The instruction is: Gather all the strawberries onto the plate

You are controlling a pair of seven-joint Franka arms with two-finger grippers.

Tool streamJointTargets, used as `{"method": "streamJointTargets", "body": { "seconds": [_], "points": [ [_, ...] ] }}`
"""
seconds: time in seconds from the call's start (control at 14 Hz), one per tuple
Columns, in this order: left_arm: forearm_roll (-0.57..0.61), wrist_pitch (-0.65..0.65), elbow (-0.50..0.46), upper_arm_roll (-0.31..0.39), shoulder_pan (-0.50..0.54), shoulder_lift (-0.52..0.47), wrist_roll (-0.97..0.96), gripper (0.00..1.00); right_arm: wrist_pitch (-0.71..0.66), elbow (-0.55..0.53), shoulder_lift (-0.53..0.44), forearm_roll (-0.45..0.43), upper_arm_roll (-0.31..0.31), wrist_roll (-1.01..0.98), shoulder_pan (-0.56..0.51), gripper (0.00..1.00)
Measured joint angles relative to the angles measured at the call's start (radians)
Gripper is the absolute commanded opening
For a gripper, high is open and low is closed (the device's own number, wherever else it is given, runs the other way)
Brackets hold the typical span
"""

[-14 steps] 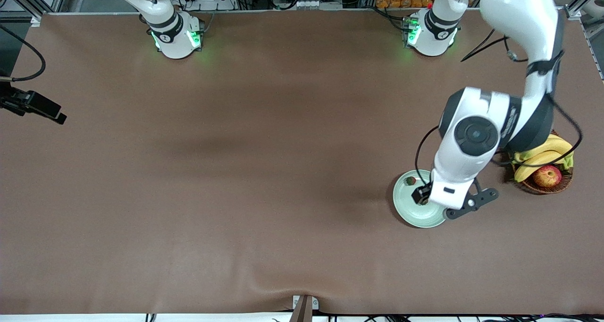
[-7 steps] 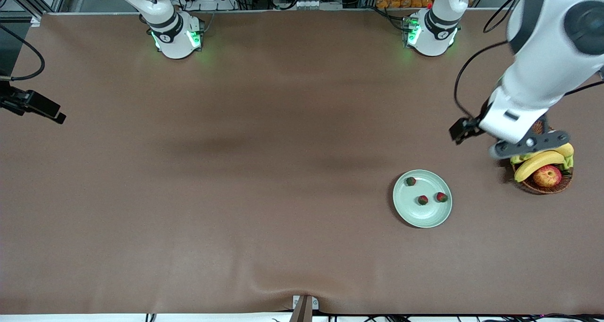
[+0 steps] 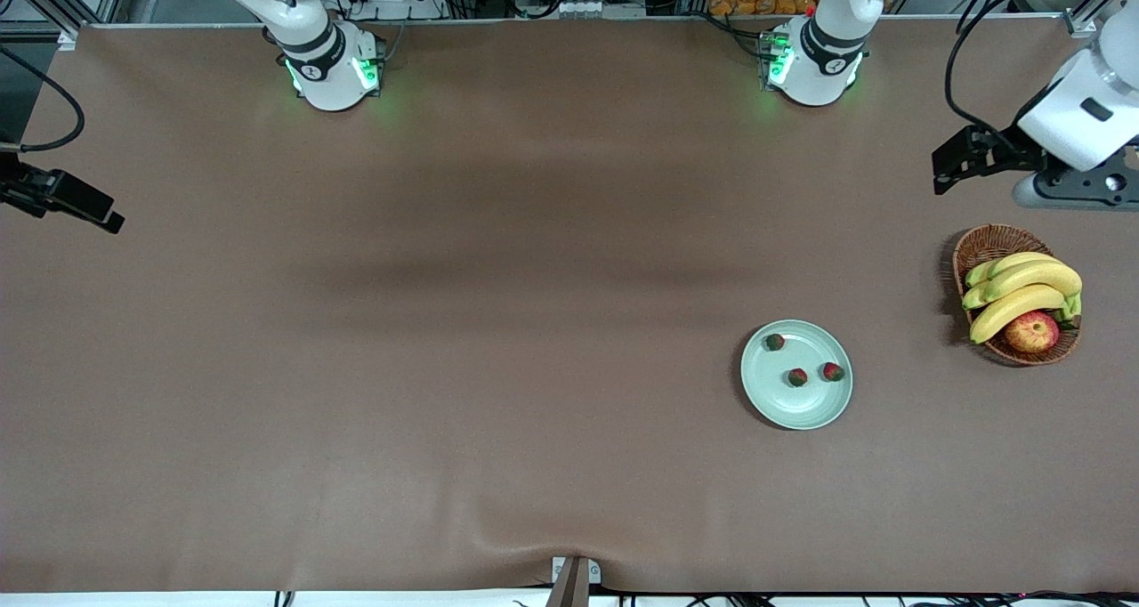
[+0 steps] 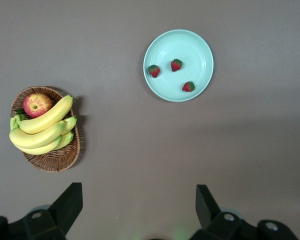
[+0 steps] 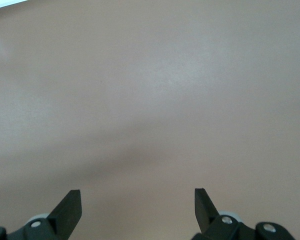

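Observation:
The pale mint-green plate (image 3: 783, 407) lies on the brown table, toward the left arm's end. Three small red strawberries (image 3: 775, 342) (image 3: 797, 376) (image 3: 833, 372) lie in it, apart from each other. The left wrist view shows the plate (image 4: 186, 46) and the strawberries (image 4: 154, 71) (image 4: 176, 64) (image 4: 188, 86) from high above. My left gripper (image 3: 945, 169) is open and empty, up in the air over bare table beside the basket; its jaws stand wide apart in the left wrist view (image 4: 138, 192). My right gripper (image 5: 137, 192) is open and empty over bare table and waits.
A brown wicker basket (image 3: 986, 240) with bananas (image 3: 1023, 287) and a red-yellow apple (image 3: 1032, 331) stands near the table's edge at the left arm's end; it also shows in the left wrist view (image 4: 55, 161). A black part with a cable (image 3: 62, 198) juts in at the right arm's end.
My left gripper has left the plate, risen and swung past the basket toward the left arm's end. Three strawberries now show in the plate. The right arm has not moved.

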Motion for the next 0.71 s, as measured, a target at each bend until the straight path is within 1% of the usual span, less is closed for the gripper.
{"method": "streamJointTargets", "body": {
  "seconds": [0.21,0.71],
  "points": [
    [0.0,-0.028,0.018,0.0,0.013,-0.005,0.015,1.0,0.0,0.0,0.0,0.0,0.0,0.0,0.0,1.0],
    [-0.001,-0.032,0.035,0.001,0.017,-0.005,0.015,1.0,-0.001,0.0,0.0,0.0,0.0,0.0,0.0,1.0]
  ]
}}
